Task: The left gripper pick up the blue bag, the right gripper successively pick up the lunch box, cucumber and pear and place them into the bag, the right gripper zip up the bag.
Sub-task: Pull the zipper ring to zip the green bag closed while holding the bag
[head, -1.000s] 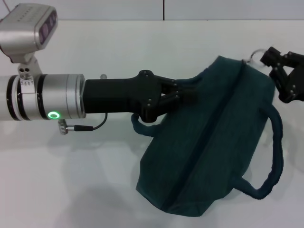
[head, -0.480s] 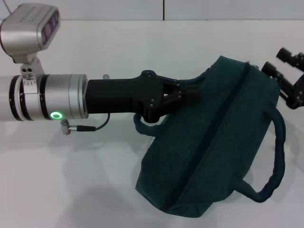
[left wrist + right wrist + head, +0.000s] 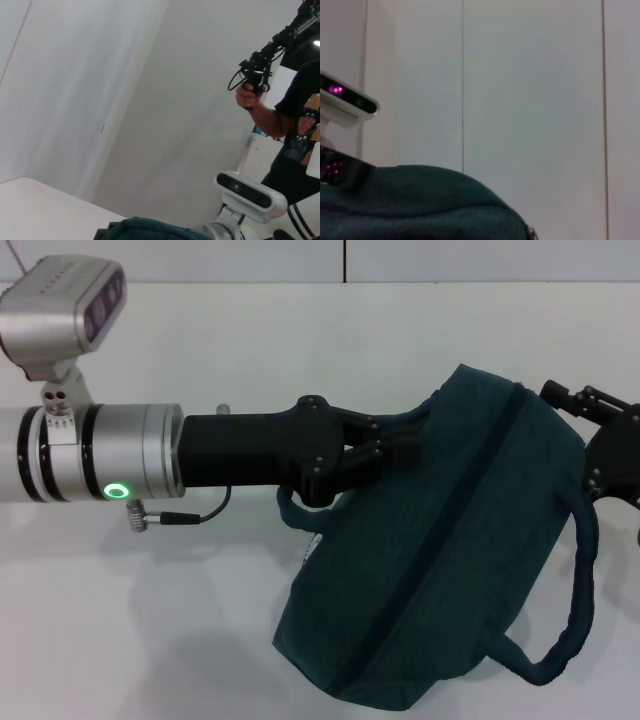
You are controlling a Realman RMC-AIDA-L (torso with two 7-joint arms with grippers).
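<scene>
Bag (image 3: 440, 570) held above table (image 3: 150, 620), zipper looks closed | left tool (image 3: 385, 450) clamped on its side edge | right tool (image 3: 600, 440) beside far end, fingers unclear | step: zipping looks finished | next: confirm closure

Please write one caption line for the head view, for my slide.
Left pincer shut on the side edge of the zipped dark teal fabric bag; all-black right pincer beside the bag's far end.

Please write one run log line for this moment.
left pincer: shut on blue bag's side edge | right pincer: at bag's zipper end | bag: zipped
</scene>
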